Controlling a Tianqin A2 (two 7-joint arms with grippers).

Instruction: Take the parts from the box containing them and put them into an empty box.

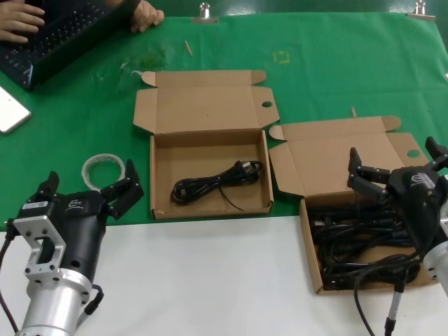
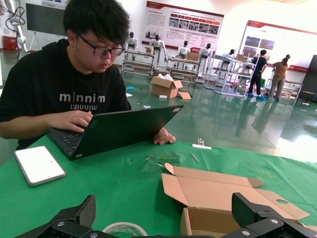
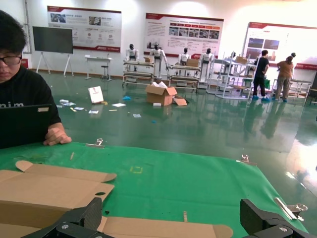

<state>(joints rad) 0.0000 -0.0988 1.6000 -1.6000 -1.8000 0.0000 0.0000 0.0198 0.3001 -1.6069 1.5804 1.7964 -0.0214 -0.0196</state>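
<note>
Cardboard boxes sit open on a green-covered table (image 1: 336, 63) whose near part is white, with one arm of the robot on either side. The right-hand box (image 1: 313, 252), its creased lid (image 1: 336, 150) folded back, holds a tangled heap of black power cords (image 1: 357, 245). The right gripper (image 1: 399, 164) hangs over the far edge of that box, well above the cords, its two black fingers (image 1: 360, 175) spread wide apart and holding nothing. To its left stands the second box (image 1: 210, 143) with a flat, neat lid showing one round hole (image 1: 267, 105) on a side flap; a single looped cord (image 1: 217, 183) already lies on its floor. The left gripper (image 1: 87, 189) waits near the table's front edge, close beside the second box, its fingers (image 1: 122, 192) likewise spread and empty. Just beyond it a white plastic ring (image 1: 103, 168) lies on the green cloth. At the far left corner a man in glasses and a black sweatshirt (image 2: 64, 84) types on a dark laptop (image 2: 119, 129), with a white tablet (image 2: 39, 165) lying flat beside it. The wrist views look past him into a hall with display boards and other robots
</note>
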